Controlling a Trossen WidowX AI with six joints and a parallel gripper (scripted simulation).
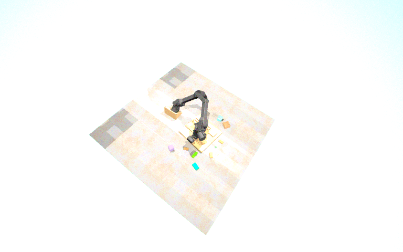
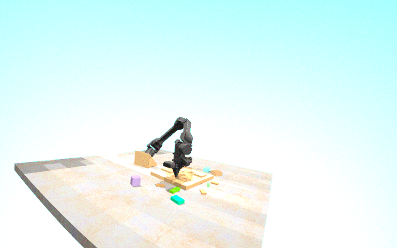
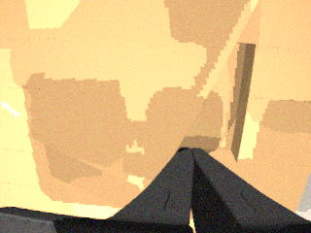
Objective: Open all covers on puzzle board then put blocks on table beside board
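Observation:
My gripper (image 2: 176, 176) (image 3: 189, 157) is shut and empty, pointing down low over the front left part of the wooden puzzle board (image 1: 202, 149) (image 2: 193, 185). In the wrist view a long dark edge (image 3: 244, 97) stands just ahead and right of the fingertips; whether it is a cover's side or a slot cannot be told. A flat pale cover (image 1: 212, 133) (image 2: 199, 174) lies on the board's right part. Shadows and the arm hide the other covers and wells. A bright green block (image 1: 194, 154) (image 2: 174, 189) and a cyan block (image 1: 195, 166) (image 2: 177, 200) lie on the table, off the board.
An orange piece (image 1: 185, 148) (image 2: 159, 185), a yellow-orange piece (image 1: 211, 155) (image 2: 203, 191) and a purple cube (image 1: 171, 147) (image 2: 135, 180) lie around the board. A light blue cube (image 1: 220, 118) (image 2: 206, 169) and a brown block (image 1: 226, 124) (image 2: 216, 172) stand beyond its far right side.

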